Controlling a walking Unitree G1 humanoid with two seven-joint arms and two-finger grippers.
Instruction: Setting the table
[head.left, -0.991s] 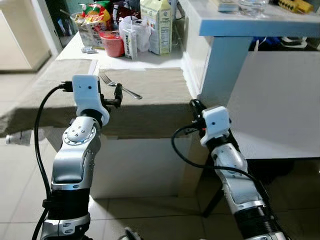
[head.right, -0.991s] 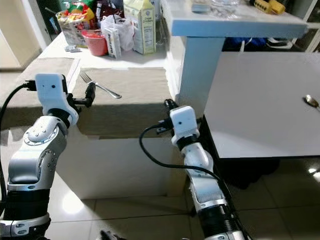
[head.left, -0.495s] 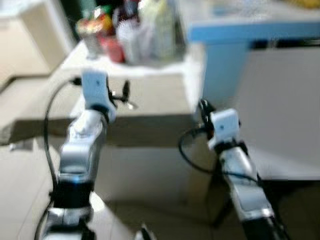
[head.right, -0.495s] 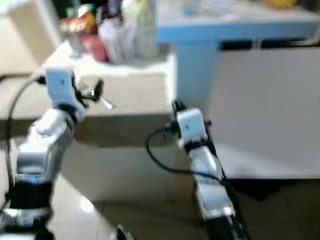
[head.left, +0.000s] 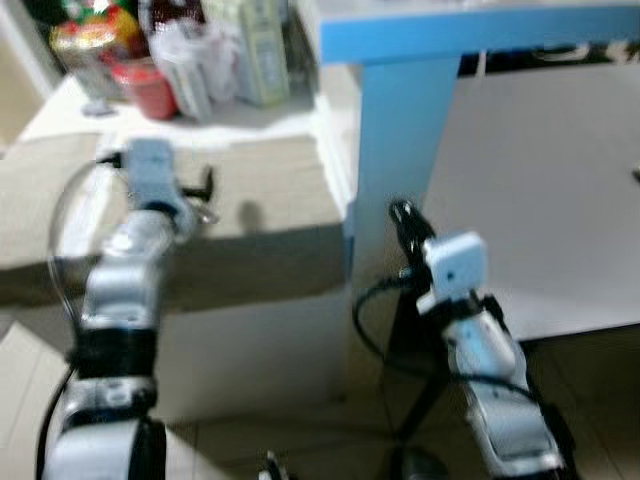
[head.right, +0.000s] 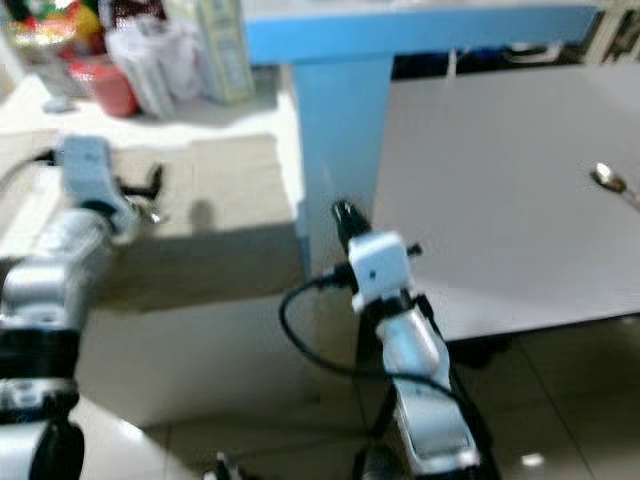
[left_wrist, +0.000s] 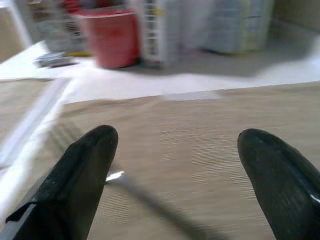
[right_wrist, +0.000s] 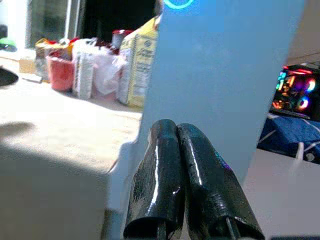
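The camera has swung right since the earlier frame. Left gripper (left_wrist: 175, 165) hovers over the brown placemat (left_wrist: 210, 135), fingers (left_wrist: 80, 170) open astride the fork (left_wrist: 145, 197). Right gripper (right_wrist: 187, 175) idles, fingers closed. Step: fork pickup. Next: lower and close on it.

A matt, woven beige cloth placemat (left_wrist: 210, 145) covers the counter, and a shiny silver metal fork (left_wrist: 145, 197) lies on it. The glossy black rubbery fingers (right_wrist: 165, 175) catch the light beside a smooth painted blue post (right_wrist: 225, 75); the flat grey tabletop (head.right: 500, 180) looks matt, with a polished metal spoon (head.right: 608, 178) on it.
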